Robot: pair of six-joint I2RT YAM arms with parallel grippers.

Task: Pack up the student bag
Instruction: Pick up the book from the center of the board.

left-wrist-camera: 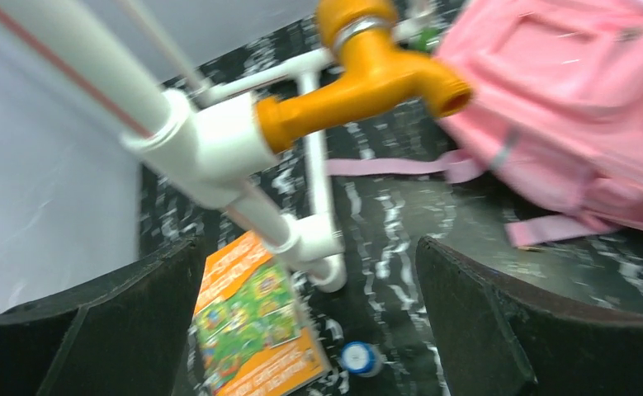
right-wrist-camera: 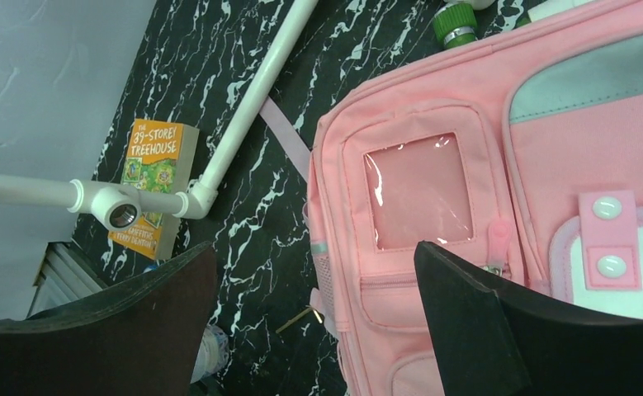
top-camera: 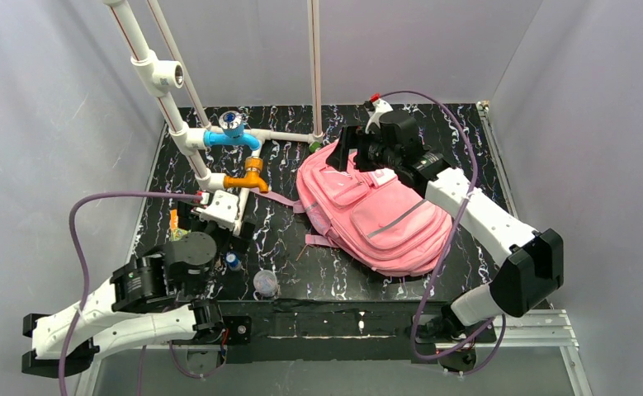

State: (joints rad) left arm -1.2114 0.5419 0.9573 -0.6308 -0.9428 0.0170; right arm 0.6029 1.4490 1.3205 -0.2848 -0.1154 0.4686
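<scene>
Large pink fabric backpack with grey trim lies flat on the black white-veined tabletop, right of centre, set diagonally with its front pockets up. One thin pink strap trails left toward the white plastic pipe frame.

Right gripper: fingers spread wide and holding nothing. It hangs over the far end of the bag, with the clear plastic window pocket showing in the gap between them. A green screw cap peeks out just beyond the bag's edge (the rest of that item is hidden).

Left gripper: also spread apart and empty, on the left side of the table, well apart from the bag. An orange plastic tap on the pipe frame sits above and ahead of it. An orange paperback book with a green cartoon cover lies flat on the tabletop below the pipes. A small blue-capped object sits just beside it, too blurred to identify.
</scene>
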